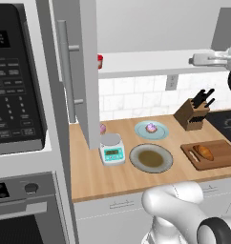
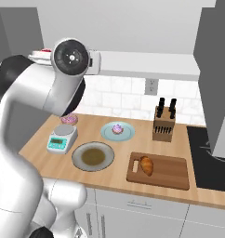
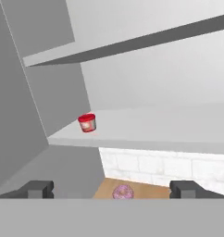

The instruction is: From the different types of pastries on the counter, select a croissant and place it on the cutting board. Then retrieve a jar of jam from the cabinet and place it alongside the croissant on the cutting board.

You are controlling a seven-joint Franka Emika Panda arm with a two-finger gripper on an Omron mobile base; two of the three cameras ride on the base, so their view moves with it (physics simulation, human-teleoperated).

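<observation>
Jam jar [image 3: 87, 123] on cabinet shelf [image 3: 146, 129]

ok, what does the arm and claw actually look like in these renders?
Glossy white rounded arm links with black joint bands, and a round dark end cap ringed in grey at one joint. The claw has two small dark grey blocky fingertips. No cables or markings are visible.

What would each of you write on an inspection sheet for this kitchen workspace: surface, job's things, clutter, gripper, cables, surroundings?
Surface: tan wooden counter.
Job's things: croissant lies on the cutting board; jar of jam stands on the cabinet shelf, far left end.
Clutter: kitchen scale, grey-brown plate, frosted cake on a pale blue plate, frosted donut, knife block.
Gripper: gripper open, empty, raised facing the shelf, short of the jar.
Cables: nothing seen.
Surroundings: open cabinet door, microwave, wall outlet.
</observation>
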